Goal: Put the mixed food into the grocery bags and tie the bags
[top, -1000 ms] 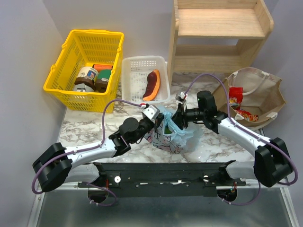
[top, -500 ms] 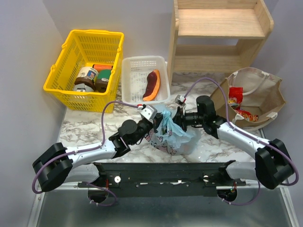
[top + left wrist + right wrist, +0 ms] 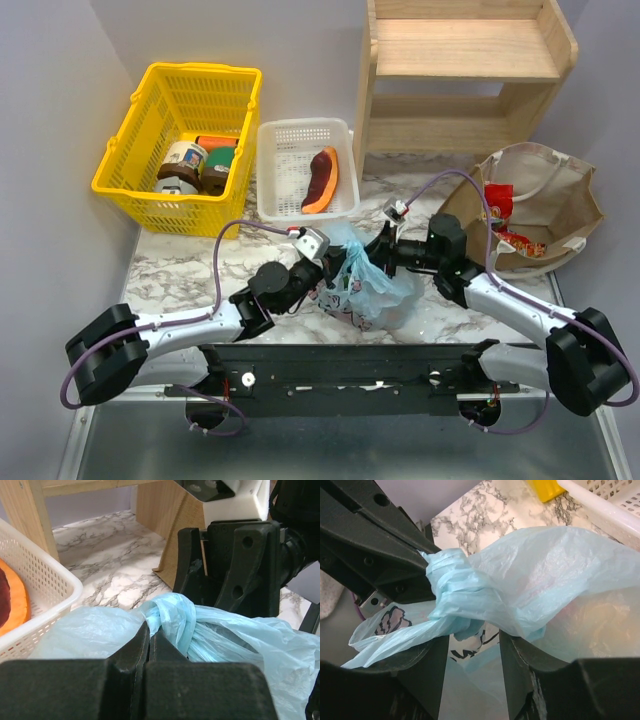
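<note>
blue bag (image 3: 365, 290) mid-frame on worktop (image 3: 180, 272), knot (image 3: 451, 577) looks loose | L jaws clenched on its tail, R jaws parted, holding nothing | risk: my L pull w/o counter-hold drags bag, slips knot

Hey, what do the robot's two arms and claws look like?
The left arm and right arm have silver-white links between bulky black joints. A purple cable runs along each. The left claw and right claw are black, each with a white camera block beside it.
</note>
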`<state>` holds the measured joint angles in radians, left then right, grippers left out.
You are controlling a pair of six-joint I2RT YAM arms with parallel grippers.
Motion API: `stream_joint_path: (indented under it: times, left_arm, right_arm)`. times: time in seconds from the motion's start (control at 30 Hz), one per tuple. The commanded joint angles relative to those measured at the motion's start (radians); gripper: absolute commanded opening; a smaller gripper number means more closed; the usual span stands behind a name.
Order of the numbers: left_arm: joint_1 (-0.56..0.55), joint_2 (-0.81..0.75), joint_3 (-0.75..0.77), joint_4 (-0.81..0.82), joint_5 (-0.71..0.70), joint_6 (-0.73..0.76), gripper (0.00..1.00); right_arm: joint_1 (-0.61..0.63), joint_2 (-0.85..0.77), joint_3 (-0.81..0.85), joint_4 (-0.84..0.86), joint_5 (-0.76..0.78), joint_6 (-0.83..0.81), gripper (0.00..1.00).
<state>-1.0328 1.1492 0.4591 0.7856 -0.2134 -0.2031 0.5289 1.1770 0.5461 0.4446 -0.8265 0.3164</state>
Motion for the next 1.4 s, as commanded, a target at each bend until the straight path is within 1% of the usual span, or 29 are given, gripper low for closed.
stream_joint_path:
  times: [0.0, 0.2, 0.27, 0.33, 0.37, 0.47, 0.5, 0.57, 0.6, 0.63, 0.67, 0.7, 0.73, 0.77, 0.8, 0.83, 0.9, 0.93, 0.97, 1.0, 1.03, 1.07, 1.1, 1.13, 1.17, 1.23, 1.3, 1.37]
  left_arm:
    - [-0.024, 0.007, -0.008, 0.076, -0.047, -0.041, 0.0]
    - [-0.049, 0.058, 0.001, 0.133, -0.063, -0.061, 0.0]
    - [-0.053, 0.067, 0.01, 0.135, -0.063, -0.061, 0.0]
    - [-0.058, 0.072, 0.012, 0.136, -0.064, -0.064, 0.0]
    - [-0.058, 0.07, 0.012, 0.135, -0.066, -0.064, 0.0]
    - [-0.058, 0.057, 0.013, 0.107, -0.072, -0.056, 0.0]
    - [-0.058, 0.044, 0.015, 0.086, -0.073, -0.05, 0.0]
    - [-0.058, 0.026, 0.023, 0.051, -0.075, -0.029, 0.0]
    - [-0.058, 0.006, 0.03, 0.029, -0.087, -0.021, 0.0]
    - [-0.056, -0.006, 0.035, -0.02, -0.093, -0.018, 0.01]
    - [-0.053, -0.02, 0.038, -0.043, -0.09, -0.012, 0.05]
    - [-0.05, -0.048, 0.047, -0.096, -0.083, -0.004, 0.11]
    - [-0.046, -0.061, 0.052, -0.124, -0.077, -0.001, 0.3]
    - [-0.039, -0.081, 0.056, -0.158, -0.075, -0.001, 0.38]
    - [-0.035, -0.121, 0.071, -0.227, -0.075, 0.002, 0.46]
    - [-0.029, -0.143, 0.081, -0.265, -0.069, 0.002, 0.6]
    - [-0.001, -0.207, 0.119, -0.354, -0.057, -0.004, 0.69]
    - [0.014, -0.226, 0.134, -0.45, -0.035, -0.022, 0.75]
    - [0.029, -0.242, 0.153, -0.5, -0.017, -0.033, 0.76]
    - [0.074, -0.27, 0.182, -0.547, 0.003, -0.045, 0.78]
    - [0.097, -0.281, 0.193, -0.625, 0.031, -0.086, 0.78]
    - [0.131, -0.293, 0.2, -0.652, 0.116, -0.11, 0.78]
    - [0.167, -0.304, 0.208, -0.67, 0.185, -0.14, 0.77]
    - [0.241, -0.307, 0.207, -0.686, 0.256, -0.169, 0.72]
    - [0.27, -0.307, 0.204, -0.684, 0.393, -0.224, 0.69]
    - [0.322, -0.292, 0.201, -0.674, 0.504, -0.262, 0.64]
    - [0.326, -0.27, 0.205, -0.664, 0.641, -0.283, 0.63]
    - [0.326, -0.258, 0.202, -0.663, 0.707, -0.294, 0.63]
  right_arm:
    - [0.011, 0.01, -0.037, 0.132, 0.043, 0.039, 0.56]
    - [0.017, 0.015, -0.061, 0.195, 0.052, 0.072, 0.64]
    - [0.017, 0.016, -0.067, 0.217, 0.055, 0.081, 0.65]
    - [0.017, 0.016, -0.074, 0.223, 0.069, 0.085, 0.63]
    - [0.019, 0.015, -0.075, 0.224, 0.075, 0.087, 0.61]
    - [0.02, 0.007, -0.068, 0.183, 0.11, 0.082, 0.44]
    - [0.019, 0.004, -0.063, 0.166, 0.125, 0.078, 0.35]
    - [0.019, -0.014, -0.061, 0.128, 0.147, 0.073, 0.28]
    - [0.019, -0.02, -0.058, 0.117, 0.156, 0.07, 0.21]
    - [0.019, -0.03, -0.058, 0.093, 0.161, 0.066, 0.17]
    - [0.019, -0.036, -0.054, 0.08, 0.162, 0.062, 0.13]
    - [0.019, -0.048, -0.049, 0.068, 0.164, 0.061, 0.05]
    - [0.019, -0.051, -0.046, 0.043, 0.164, 0.052, 0.02]
    - [0.019, -0.056, -0.037, 0.031, 0.167, 0.05, 0.01]
    - [0.019, -0.06, -0.034, 0.017, 0.167, 0.049, 0.01]
    - [0.017, -0.062, -0.029, -0.004, 0.167, 0.046, 0.01]
    - [0.019, -0.063, -0.02, -0.023, 0.17, 0.041, 0.01]
    - [0.017, -0.063, -0.017, -0.035, 0.168, 0.038, 0.01]
    - [0.019, -0.063, -0.014, -0.038, 0.168, 0.035, 0.01]
    - [0.019, -0.062, -0.011, -0.043, 0.168, 0.036, 0.01]
    - [0.017, -0.06, -0.011, -0.044, 0.17, 0.036, 0.01]
    - [0.019, -0.059, -0.008, -0.046, 0.167, 0.036, 0.01]
    - [0.019, -0.057, -0.006, -0.049, 0.168, 0.036, 0.01]
    - [0.019, -0.056, -0.003, -0.05, 0.168, 0.035, 0.01]
    - [0.019, -0.053, -0.002, -0.052, 0.167, 0.036, 0.01]
    - [0.019, -0.051, 0.005, -0.058, 0.164, 0.036, 0.01]
    - [0.019, -0.047, 0.012, -0.067, 0.167, 0.033, 0.01]
    - [0.017, -0.046, 0.014, -0.076, 0.165, 0.032, 0.01]
